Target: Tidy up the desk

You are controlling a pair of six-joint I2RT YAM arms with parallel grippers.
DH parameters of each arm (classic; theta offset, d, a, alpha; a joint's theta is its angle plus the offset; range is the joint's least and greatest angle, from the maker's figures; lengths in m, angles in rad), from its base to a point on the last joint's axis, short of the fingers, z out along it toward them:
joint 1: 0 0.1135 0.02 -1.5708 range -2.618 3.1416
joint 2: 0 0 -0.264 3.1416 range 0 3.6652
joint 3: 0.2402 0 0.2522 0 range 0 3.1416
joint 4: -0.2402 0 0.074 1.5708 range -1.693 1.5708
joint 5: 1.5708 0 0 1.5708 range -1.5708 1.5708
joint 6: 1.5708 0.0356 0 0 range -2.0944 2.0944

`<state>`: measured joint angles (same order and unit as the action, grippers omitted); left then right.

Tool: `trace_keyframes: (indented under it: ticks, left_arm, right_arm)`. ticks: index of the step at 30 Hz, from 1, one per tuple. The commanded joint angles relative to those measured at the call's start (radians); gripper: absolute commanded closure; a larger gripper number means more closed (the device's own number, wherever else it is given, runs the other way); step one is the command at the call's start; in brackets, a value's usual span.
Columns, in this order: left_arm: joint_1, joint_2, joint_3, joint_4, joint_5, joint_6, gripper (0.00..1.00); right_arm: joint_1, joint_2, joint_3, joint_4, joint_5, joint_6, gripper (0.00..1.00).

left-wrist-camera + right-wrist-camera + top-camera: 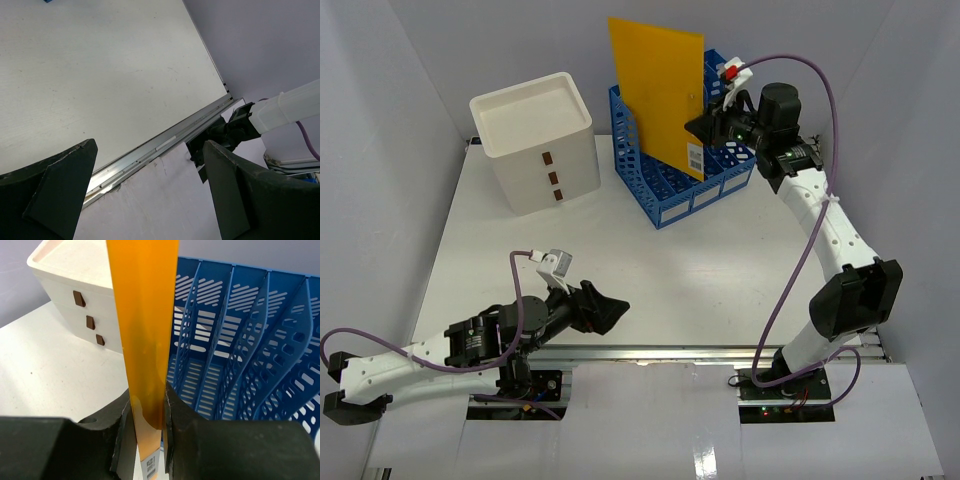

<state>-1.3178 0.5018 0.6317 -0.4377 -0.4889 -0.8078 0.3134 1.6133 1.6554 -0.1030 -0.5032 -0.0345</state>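
Observation:
An orange folder (657,92) with a barcode label stands on edge above the blue slotted file rack (685,170) at the back of the white desk (650,260). My right gripper (707,126) is shut on the folder's near edge; in the right wrist view the orange folder (144,325) runs up between both fingers (177,430), beside the blue rack (240,350). My left gripper (610,312) hangs well above the desk's front edge, open, with nothing between its fingers (235,190).
A white drawer box (535,140) with three brown pulls stands at the back left, next to the rack. The metal rail (160,150) runs along the desk's front edge. Grey walls close in on both sides and behind.

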Motion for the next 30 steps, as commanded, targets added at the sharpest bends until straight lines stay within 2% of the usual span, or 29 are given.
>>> trace_keyframes:
  ticks: [1, 12, 30]
  left_arm:
    - [-0.004, -0.002, 0.046, -0.015, 0.013, 0.01, 0.02]
    - [-0.004, -0.003, 0.051, -0.026, 0.004, 0.013, 0.02]
    - [-0.004, 0.006, 0.05, -0.024, 0.008, 0.018, 0.02]
  right_arm:
    - [0.012, -0.012, -0.066, 0.234, 0.012, 0.018, 0.92]
    - [0.024, -0.024, -0.253, 0.498, 0.072, 0.027, 0.92]
    - [0.057, -0.004, -0.347, 0.632, 0.135, 0.079, 0.92]
